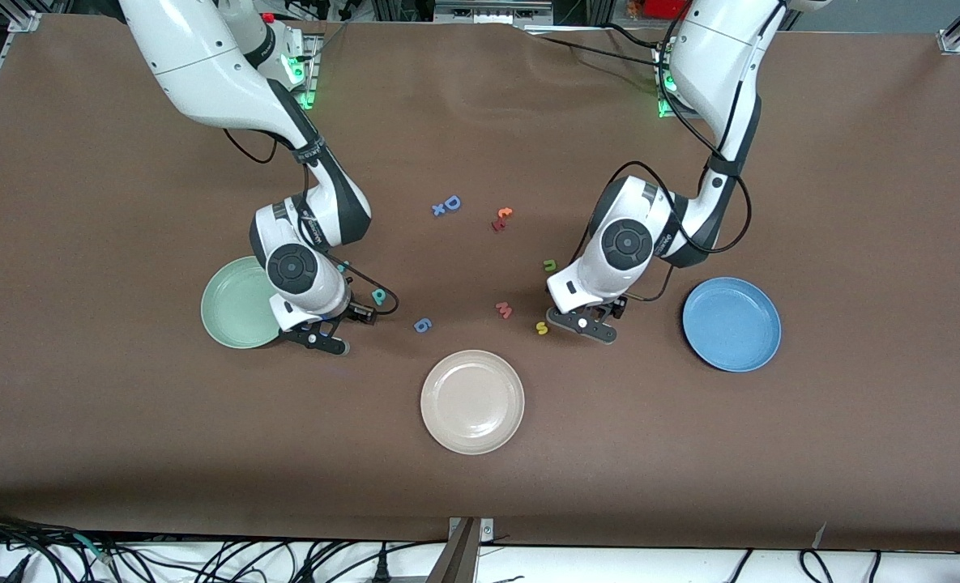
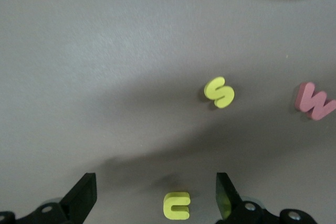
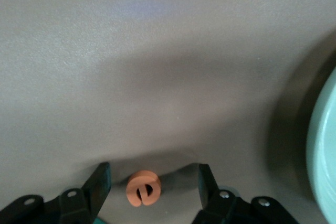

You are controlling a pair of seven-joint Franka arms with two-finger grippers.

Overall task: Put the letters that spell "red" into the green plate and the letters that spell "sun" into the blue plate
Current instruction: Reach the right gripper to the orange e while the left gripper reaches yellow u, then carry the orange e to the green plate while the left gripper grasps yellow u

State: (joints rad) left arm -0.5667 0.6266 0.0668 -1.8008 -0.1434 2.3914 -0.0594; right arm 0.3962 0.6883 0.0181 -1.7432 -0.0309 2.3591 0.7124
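Note:
My right gripper (image 3: 154,176) is low over the table beside the green plate (image 1: 232,312), open, with the orange "e" (image 3: 143,188) lying between its fingers and touching neither. The teal "d" (image 1: 379,296) lies close by. My left gripper (image 2: 155,183) stands open around the yellow "u" (image 2: 176,205), which lies flat on the table. The yellow "s" (image 2: 219,92) lies just past it. The green "n" (image 1: 550,265) lies farther from the front camera than the left gripper (image 1: 583,324). The blue plate (image 1: 731,324) sits toward the left arm's end.
A beige plate (image 1: 472,402) sits nearest the front camera. A pink "m" (image 1: 504,309), a blue "6" piece (image 1: 422,325), a blue "D" (image 1: 452,203) and an orange and red pair (image 1: 502,217) lie mid-table.

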